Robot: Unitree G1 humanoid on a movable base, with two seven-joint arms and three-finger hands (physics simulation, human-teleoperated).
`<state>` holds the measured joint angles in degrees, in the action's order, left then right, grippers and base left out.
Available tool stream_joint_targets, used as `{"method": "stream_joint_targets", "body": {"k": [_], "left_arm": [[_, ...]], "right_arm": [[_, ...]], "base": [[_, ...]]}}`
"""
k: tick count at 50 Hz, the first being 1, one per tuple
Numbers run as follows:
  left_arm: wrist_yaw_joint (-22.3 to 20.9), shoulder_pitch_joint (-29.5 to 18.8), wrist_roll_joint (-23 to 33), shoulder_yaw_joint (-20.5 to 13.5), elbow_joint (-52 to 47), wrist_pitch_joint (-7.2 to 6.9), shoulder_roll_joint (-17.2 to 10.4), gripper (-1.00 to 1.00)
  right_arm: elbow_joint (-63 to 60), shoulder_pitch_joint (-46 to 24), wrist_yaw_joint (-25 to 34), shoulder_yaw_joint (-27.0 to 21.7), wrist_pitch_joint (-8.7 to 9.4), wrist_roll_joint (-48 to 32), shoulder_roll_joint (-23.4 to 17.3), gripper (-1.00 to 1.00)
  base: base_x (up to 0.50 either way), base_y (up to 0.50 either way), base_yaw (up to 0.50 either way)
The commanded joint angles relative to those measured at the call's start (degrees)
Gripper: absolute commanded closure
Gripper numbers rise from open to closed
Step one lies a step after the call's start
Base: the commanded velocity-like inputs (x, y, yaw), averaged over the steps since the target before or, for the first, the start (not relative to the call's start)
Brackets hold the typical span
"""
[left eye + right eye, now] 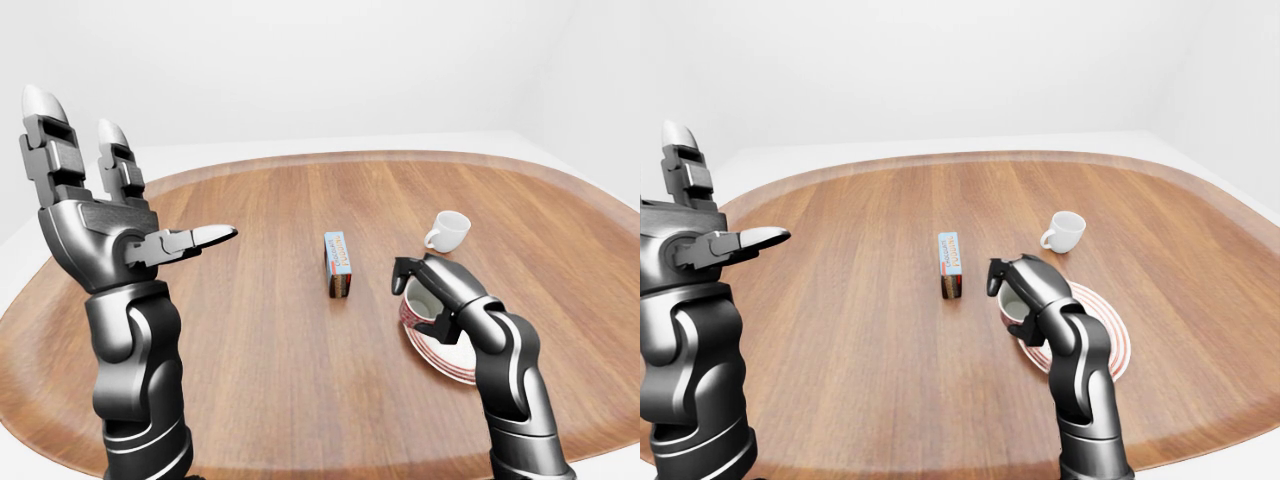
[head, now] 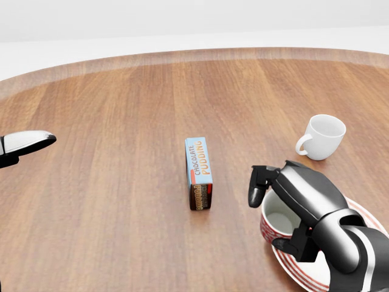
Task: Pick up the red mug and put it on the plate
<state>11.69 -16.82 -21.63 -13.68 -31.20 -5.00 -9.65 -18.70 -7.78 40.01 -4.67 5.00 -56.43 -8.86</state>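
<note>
- A broad, rounded wooden table (image 1: 860, 300) fills the scene, reddish-brown grain running away from the camera.
- A paler band rims its edge.
- Plain white walls (image 1: 330, 70) behind, meeting at a corner on the right.
- Soft, even light, faint shadows.

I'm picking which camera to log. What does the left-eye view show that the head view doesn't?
Only the left-eye view shows the raised left hand whole, fingers spread open, its forearm, and the full oval wooden table. Only the head view makes the chocolate pudding box label readable. Both show the right hand closed on the red mug over the red-ringed white plate, and the white cup.
</note>
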Motion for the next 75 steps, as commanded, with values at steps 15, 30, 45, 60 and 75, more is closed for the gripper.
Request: {"method": "stream_joint_targets", "body": {"k": [15, 30, 45, 60, 75], "left_arm": [[0.05, -0.07, -0.06, -0.16, 0.36, 0.00, -0.15, -1.00], [0.20, -0.35, -0.34, -0.26, 0.28, 0.00, -0.32, -1.00], [-0.17, -0.27, -0.12, -0.42, 1.46, 0.00, -0.50, -1.00], [-0.24, -0.08, 0.02, -0.43, 1.44, 0.00, -0.45, -1.00], [0.02, -0.57, -0.22, -0.71, 2.04, 0.00, -0.78, -1.00]], "right_arm": [[5.61, -1.47, -0.22, -9.58, 0.00, 8.56, -7.71, 1.00], [18.11, -2.00, -9.48, -10.63, 0.00, 11.06, -9.86, 1.00], [29.44, -3.73, -25.22, -9.38, 0.00, 9.56, -11.80, 1.00], [29.43, -5.26, -31.03, -8.53, 0.00, 8.19, -11.19, 1.00], [38.52, -7.50, -34.53, -6.77, 0.00, 11.04, -11.19, 1.00]], "base": [[0.00, 0.00, 0.00], [0.00, 0.00, 0.00], [0.00, 0.00, 0.00], [0.00, 0.00, 0.00], [0.00, 0.00, 0.00]]}}
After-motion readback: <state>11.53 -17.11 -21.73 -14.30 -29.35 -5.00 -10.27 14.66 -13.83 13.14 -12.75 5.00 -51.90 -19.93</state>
